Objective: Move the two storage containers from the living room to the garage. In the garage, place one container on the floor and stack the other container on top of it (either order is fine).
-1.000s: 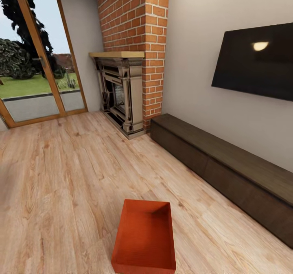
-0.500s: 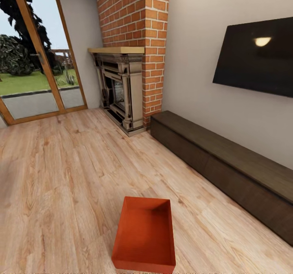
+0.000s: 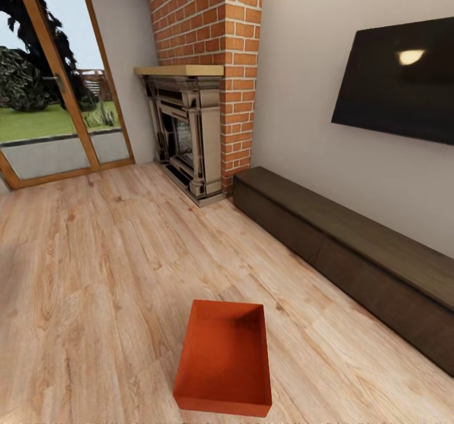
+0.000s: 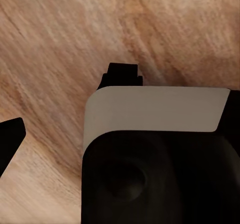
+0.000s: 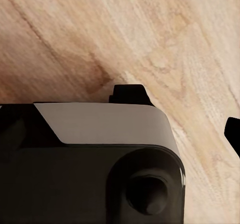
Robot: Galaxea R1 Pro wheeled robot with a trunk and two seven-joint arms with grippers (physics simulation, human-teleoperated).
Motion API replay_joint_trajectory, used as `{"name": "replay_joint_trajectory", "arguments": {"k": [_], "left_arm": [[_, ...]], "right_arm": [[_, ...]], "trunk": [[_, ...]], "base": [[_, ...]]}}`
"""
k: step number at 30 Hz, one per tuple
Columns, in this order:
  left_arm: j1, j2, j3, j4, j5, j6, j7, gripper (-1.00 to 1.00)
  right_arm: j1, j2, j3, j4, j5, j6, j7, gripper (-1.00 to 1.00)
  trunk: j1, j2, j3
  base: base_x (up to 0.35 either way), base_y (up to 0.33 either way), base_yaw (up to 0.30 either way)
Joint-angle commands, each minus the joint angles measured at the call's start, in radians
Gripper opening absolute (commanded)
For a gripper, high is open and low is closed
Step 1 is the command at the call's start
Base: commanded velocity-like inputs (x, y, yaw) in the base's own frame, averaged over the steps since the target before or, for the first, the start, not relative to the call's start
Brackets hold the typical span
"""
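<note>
Orange-red bin (image 3: 224,361) alone on the light wood-plank floor (image 3: 94,273) of the living room.

Sits open side up, empty, low in the head view, well apart from the long dark cabinet (image 3: 353,254) along the wall at right. Behind, a red-brick fireplace (image 3: 198,96) with a wooden mantel; to its left, wood-framed glass doors (image 3: 57,90) giving onto grass and trees. Above the cabinet, a black screen (image 3: 400,80) on the pale wall. In the left wrist view, left gripper (image 4: 70,104) over bare planks, two dark finger tips wide apart, nothing between. In the right wrist view, right gripper (image 5: 182,114) likewise over planks, tips spread, holding nothing.
</note>
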Motion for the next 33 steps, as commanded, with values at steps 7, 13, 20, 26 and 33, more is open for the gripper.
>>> {"name": "replay_joint_trajectory", "arguments": {"k": [7,13,20,26,33], "left_arm": [[-0.001,0.0,-0.001,0.0,0.006,0.003,0.003,1.0],[-0.001,0.0,-0.001,0.0,0.006,0.003,0.003,1.0],[-0.001,0.0,-0.001,0.0,0.006,0.003,0.003,1.0],[-0.001,0.0,-0.001,0.0,0.006,0.003,0.003,1.0],[-0.001,0.0,-0.001,0.0,0.006,0.003,0.003,1.0]], "right_arm": [[-0.001,0.001,0.008,0.003,-0.01,-0.006,-0.001,1.0],[-0.001,0.001,0.008,0.003,-0.01,-0.006,-0.001,1.0],[-0.001,0.001,0.009,0.003,-0.01,-0.006,-0.001,1.0],[-0.001,0.001,0.008,0.003,-0.01,-0.006,-0.001,1.0],[-0.001,0.001,0.008,0.003,-0.01,-0.006,-0.001,1.0]], "trunk": [[0.0,0.0,-0.012],[0.0,0.0,-0.022],[0.0,0.0,-0.033],[0.0,0.0,-0.042],[0.0,0.0,-0.053]], "base": [[0.0,0.0,0.0],[0.0,0.0,0.0],[0.0,0.0,0.0],[0.0,0.0,0.0],[0.0,0.0,0.0]]}}
